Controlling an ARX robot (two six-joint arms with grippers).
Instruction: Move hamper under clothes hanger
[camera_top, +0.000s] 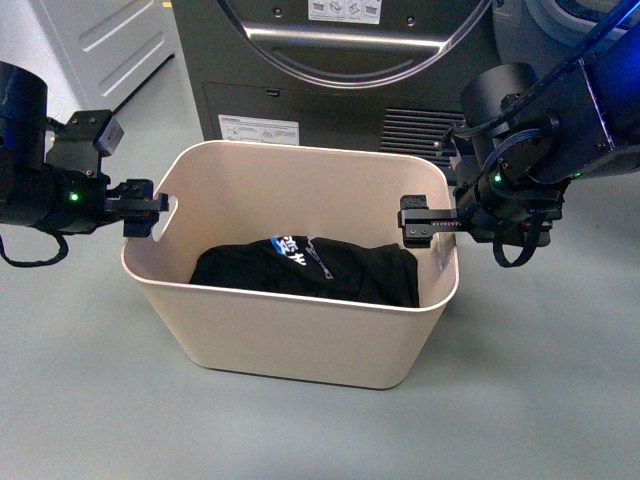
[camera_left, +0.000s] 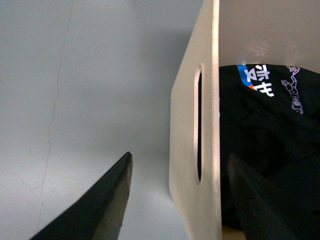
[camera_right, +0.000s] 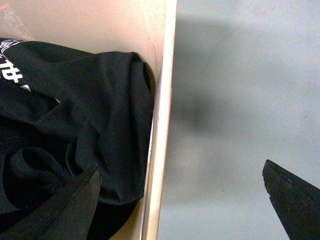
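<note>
A smooth grey-green floor (camera_top: 80, 400) spreads beneath both sets of jaws. Beyond them, between the left jaws and the right jaws, stands a dark grey dryer (camera_top: 330, 110). Its round door (camera_top: 350, 42) has a bright metal rim. A white sticker (camera_top: 258, 130) sits on its front panel, and a slatted vent grille (camera_top: 415, 130) lies toward the right jaws. Past the left jaws rises a white panelled front (camera_top: 100, 40). Past the right jaws a dark grey appliance (camera_top: 525, 30) partly shows. Outside the left jaws a thin crack (camera_left: 50, 130) runs along the floor. Outside the right jaws a soft shadow (camera_right: 200, 110) darkens it.
</note>
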